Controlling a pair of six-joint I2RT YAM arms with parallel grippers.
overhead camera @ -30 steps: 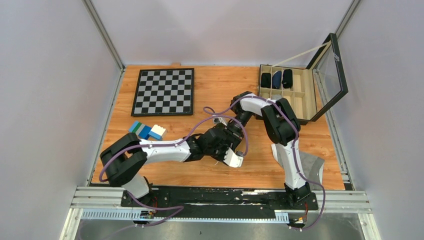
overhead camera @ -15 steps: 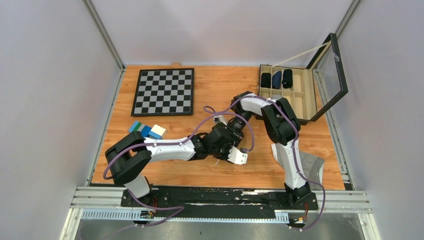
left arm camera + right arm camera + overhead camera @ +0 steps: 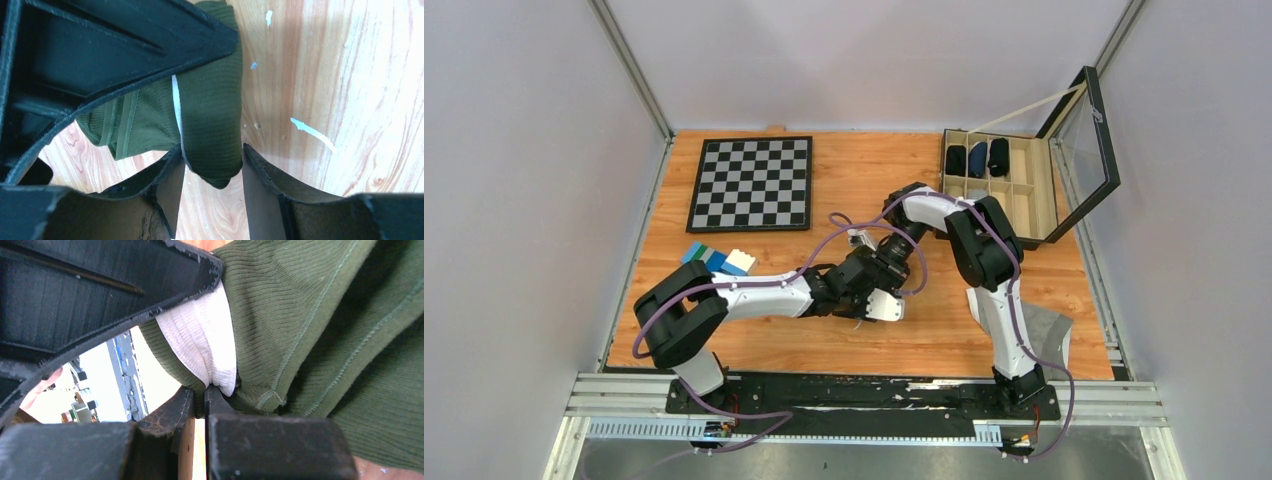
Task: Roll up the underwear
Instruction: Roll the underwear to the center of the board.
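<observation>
Rolling looks nearly done: the olive underwear [image 3: 210,115] sits on the table [image 3: 864,180] at four o'clock from the chessboard [image 3: 749,185], left fingers [image 3: 265,175] half-closed around the roll, right fingers [image 3: 170,415] pinched tight on its loose white-lined edge.

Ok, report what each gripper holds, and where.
The right gripper pinches the underwear by its white band; the left gripper clamps its rolled green end.

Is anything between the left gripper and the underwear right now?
Nothing visible. The left gripper has its fingers on either side of the rolled end of the underwear, touching it, while the right gripper pinches its white-lined edge.
</observation>
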